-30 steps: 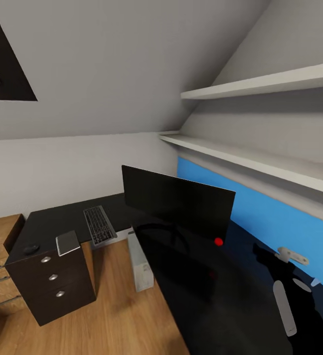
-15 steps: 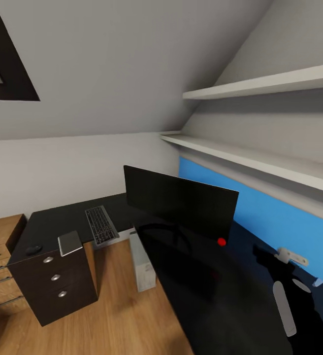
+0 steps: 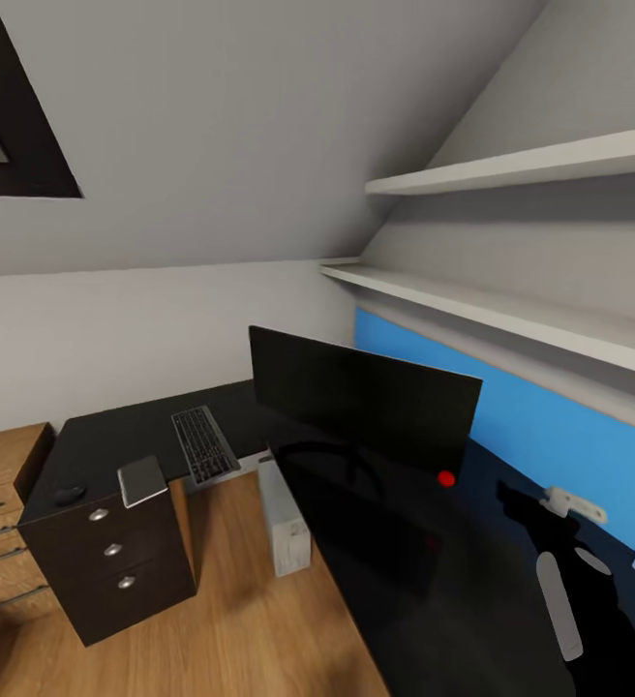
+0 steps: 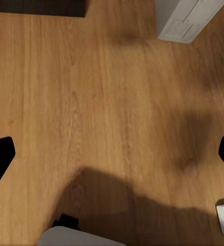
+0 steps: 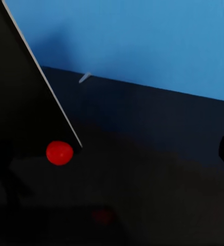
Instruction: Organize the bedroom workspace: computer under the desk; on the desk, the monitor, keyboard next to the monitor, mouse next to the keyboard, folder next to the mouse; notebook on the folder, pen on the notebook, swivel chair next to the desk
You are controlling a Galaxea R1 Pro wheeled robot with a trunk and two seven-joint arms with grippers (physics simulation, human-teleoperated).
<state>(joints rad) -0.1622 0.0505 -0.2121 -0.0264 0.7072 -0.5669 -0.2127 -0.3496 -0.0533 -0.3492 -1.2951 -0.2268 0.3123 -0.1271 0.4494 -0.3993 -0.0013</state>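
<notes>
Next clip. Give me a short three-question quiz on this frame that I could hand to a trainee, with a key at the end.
1. True or false: the keyboard lies on the desk.
2. Where does the computer stand? A) on the desk top B) on the floor beside the desk's edge C) on a wall shelf
3. Fill in: the red dot sits at a lower corner of the ____.

Key
1. True: it lies flat on the black top, left of the monitor in the head view.
2. B: the light grey tower stands on the wooden floor.
3. monitor.
</notes>
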